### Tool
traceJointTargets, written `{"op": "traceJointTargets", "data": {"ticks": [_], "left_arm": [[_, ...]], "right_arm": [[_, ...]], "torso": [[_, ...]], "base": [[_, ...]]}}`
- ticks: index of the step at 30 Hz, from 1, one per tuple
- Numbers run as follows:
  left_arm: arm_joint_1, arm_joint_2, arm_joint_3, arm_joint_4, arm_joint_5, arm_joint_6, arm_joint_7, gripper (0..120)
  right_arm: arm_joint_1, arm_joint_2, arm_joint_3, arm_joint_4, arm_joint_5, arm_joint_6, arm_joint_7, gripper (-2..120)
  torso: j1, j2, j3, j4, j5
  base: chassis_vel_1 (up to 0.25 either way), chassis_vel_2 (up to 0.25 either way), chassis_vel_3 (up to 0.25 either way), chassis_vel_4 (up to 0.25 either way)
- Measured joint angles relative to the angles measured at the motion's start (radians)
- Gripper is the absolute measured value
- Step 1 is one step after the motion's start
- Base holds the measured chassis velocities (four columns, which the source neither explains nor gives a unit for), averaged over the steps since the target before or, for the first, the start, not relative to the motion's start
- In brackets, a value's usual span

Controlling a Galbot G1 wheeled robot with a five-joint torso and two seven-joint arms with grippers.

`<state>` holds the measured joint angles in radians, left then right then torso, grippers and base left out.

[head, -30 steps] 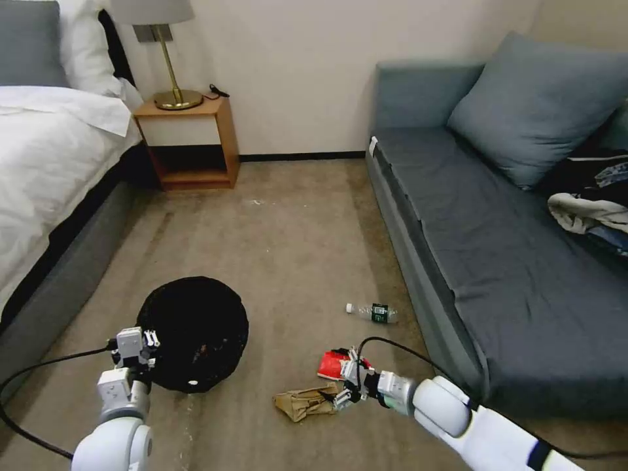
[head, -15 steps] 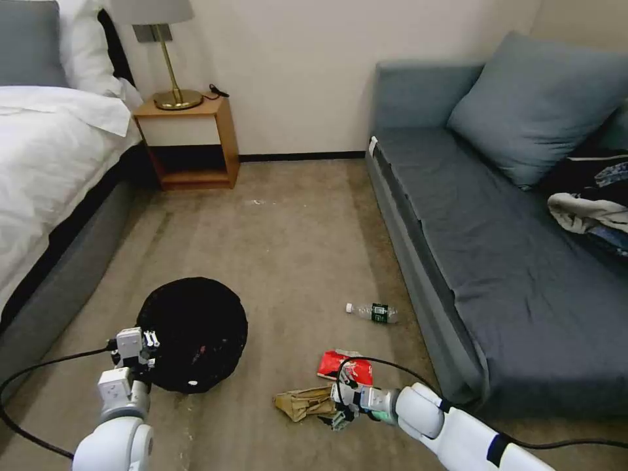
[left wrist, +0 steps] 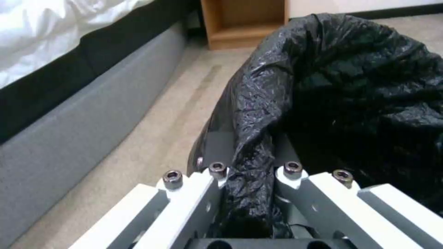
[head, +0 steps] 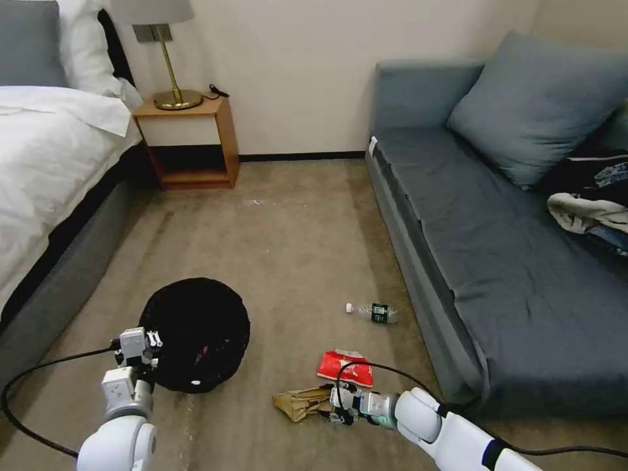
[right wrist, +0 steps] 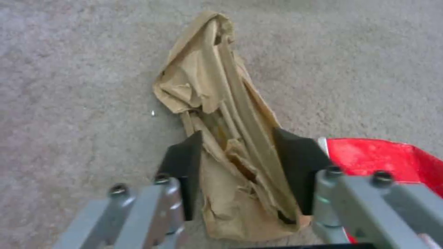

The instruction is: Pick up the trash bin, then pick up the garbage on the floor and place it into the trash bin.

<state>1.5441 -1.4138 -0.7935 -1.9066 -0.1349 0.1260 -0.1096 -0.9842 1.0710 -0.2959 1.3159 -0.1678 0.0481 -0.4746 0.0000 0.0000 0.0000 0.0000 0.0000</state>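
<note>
Right arm has dropped lower and slid along toward the paper bag since a second ago, so now the right gripper (head: 341,411) sits down at carpet level right at the end of the crumpled tan paper bag (head: 302,402). Red snack packet (head: 344,367) is just beyond it and the little bottle (head: 371,313) further out toward the sofa (head: 471,261). Left gripper (head: 140,341) hasn't budged, parked at the left rim of the trash bin (head: 195,333). Looks to me like the bin part is sorted and it's lining up the first bit of garbage.

Left wrist view: the black liner bag (left wrist: 332,90) is bunched up between the fingers (left wrist: 217,152), which are pinched on the rim fold. Bed base (left wrist: 88,114) runs alongside, nightstand (left wrist: 244,20) out ahead.

Right wrist view: the black pads (right wrist: 184,166) are spread apart with the paper bag lying between them, not squeezed yet as far as I can tell. Red packet pokes in beside one pad.

Floor is short beige carpet (head: 294,229), flat enough, so I'd guess the pads have to scrape low to catch the bag. Small room: bed one side, sofa the other.
</note>
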Motion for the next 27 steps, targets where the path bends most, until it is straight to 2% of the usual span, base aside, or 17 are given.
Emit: {"op": "traceJointTargets", "data": {"ticks": [4,5,8,11,18,27], "left_arm": [[0.003,-0.002,0.000,-0.001,0.000,0.000,0.000,7],[0.003,-0.002,0.000,-0.001,0.000,0.000,0.000,7],[0.005,-0.003,0.001,-0.005,0.000,-0.001,0.000,7],[0.007,-0.005,0.003,-0.008,0.000,-0.001,-0.001,7],[0.010,-0.009,0.008,-0.014,0.000,-0.001,-0.001,7],[0.014,-0.016,0.020,-0.016,0.015,-0.008,0.002,7]], "right_arm": [[-0.009,0.007,0.015,-0.007,-0.023,0.016,-0.003,20],[-0.009,0.007,0.015,-0.007,-0.023,0.016,-0.003,20],[-0.016,0.015,0.035,-0.011,-0.034,0.028,-0.002,7],[-0.020,0.018,0.054,-0.009,-0.035,0.036,0.004,0],[-0.028,0.012,0.088,0.027,-0.009,0.051,0.018,0],[-0.025,-0.027,0.123,0.185,0.095,0.066,0.059,0]], "torso": [[0.000,0.000,0.000,0.0000,0.0000],[0.000,0.000,0.000,0.0000,0.0000],[0.000,0.000,0.000,0.0000,0.0000],[0.000,0.000,0.000,0.0000,0.0000],[0.000,0.000,0.000,0.0000,0.0000],[0.000,0.000,0.000,0.0000,0.0001]], "base": [[0.000,0.000,0.000,0.000],[0.000,0.000,0.000,0.000],[0.000,0.000,0.000,0.000],[0.000,0.000,0.000,0.000],[0.000,0.000,0.000,0.000],[0.000,0.000,0.000,0.000]]}}
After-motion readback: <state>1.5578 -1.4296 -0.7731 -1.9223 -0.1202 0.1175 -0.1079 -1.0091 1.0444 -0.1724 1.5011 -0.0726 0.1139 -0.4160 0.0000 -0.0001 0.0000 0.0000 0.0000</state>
